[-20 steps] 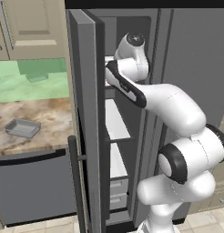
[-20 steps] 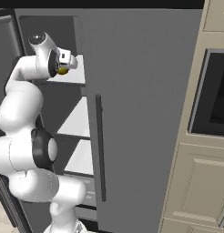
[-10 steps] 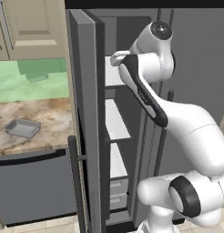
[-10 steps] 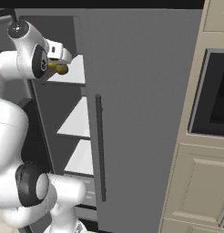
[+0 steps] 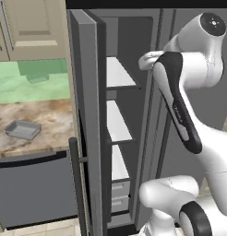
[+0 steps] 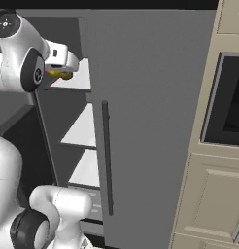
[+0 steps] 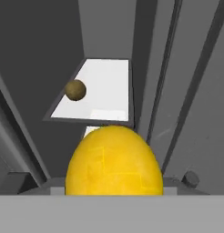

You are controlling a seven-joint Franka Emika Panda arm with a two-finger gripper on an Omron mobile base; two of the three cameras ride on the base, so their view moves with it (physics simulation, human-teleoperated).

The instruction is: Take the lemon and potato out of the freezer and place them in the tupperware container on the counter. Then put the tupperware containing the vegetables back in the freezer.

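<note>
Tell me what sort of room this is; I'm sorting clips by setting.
A home kitchen, most likely: an open freezer with white shelves, a marbled counter under tan cabinets holding a tupperware container, and a built-in oven beside it.

I count one lemon [image 7: 114, 161] at the bottom of the hand view, one potato [image 7: 75, 90] upper left, one tupperware container [image 5: 22, 130] at left, three white shelves [image 5: 116, 123], and seemingly two drawers [image 5: 119, 196].
</note>
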